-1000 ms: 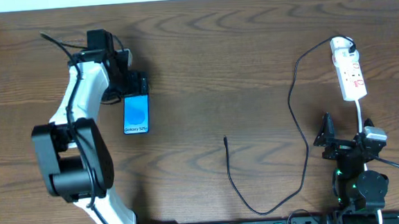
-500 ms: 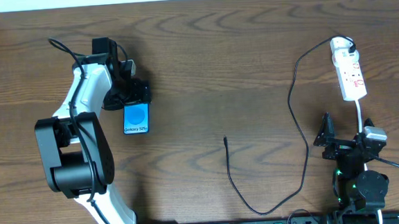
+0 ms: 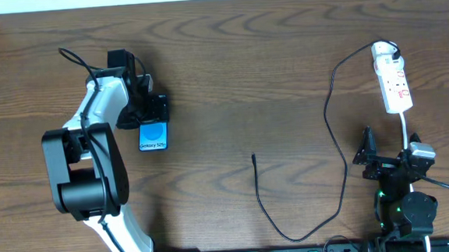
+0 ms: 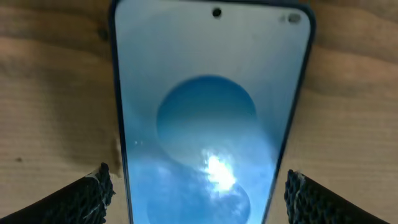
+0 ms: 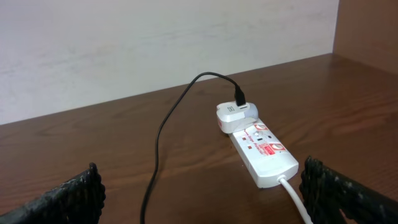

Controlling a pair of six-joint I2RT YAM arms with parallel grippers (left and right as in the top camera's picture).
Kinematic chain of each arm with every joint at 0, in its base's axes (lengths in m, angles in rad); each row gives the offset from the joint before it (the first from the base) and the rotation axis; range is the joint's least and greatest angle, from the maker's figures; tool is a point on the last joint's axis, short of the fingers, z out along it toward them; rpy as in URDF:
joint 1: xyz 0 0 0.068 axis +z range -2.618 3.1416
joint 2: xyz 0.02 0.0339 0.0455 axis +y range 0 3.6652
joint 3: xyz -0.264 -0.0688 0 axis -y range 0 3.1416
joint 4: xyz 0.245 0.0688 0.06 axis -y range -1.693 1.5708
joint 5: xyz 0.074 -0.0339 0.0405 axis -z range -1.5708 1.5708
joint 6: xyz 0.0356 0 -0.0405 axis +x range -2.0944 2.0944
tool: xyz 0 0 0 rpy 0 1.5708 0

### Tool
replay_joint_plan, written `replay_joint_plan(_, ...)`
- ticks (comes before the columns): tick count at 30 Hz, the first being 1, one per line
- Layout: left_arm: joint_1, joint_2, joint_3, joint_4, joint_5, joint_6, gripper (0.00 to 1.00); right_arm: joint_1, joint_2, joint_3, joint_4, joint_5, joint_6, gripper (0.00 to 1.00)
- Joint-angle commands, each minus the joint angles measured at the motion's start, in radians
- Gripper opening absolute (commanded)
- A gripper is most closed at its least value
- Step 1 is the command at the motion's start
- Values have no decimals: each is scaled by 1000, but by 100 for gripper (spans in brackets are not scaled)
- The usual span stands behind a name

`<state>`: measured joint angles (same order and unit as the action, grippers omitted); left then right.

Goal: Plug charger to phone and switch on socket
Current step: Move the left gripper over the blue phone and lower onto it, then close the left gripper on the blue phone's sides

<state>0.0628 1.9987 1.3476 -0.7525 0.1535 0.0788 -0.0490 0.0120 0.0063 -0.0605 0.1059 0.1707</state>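
The phone [image 3: 153, 135], flat at the left of the table [image 3: 229, 79] with its long axis running away from the robot, is flanked on both long edges by the spread jaws of the left gripper [image 3: 152, 113], the charger tip [image 3: 254, 157] seen well apart at mid-table.

Left fingers [image 3: 159, 108] over the middle of the phone [image 3: 153, 136], charger [image 3: 254, 158] tip well apart, socket [image 3: 394, 84] farther still
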Motion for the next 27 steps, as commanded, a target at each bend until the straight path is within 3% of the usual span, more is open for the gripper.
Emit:
replay_joint_plan(1,-1,22,-7,17,-16,19,90,8,-5,-1,-3,8,-15,99)
replay_joint_plan(27,-40,22,-64,37,-16,86,90,8,-5,-1,-3,8,-15,99)
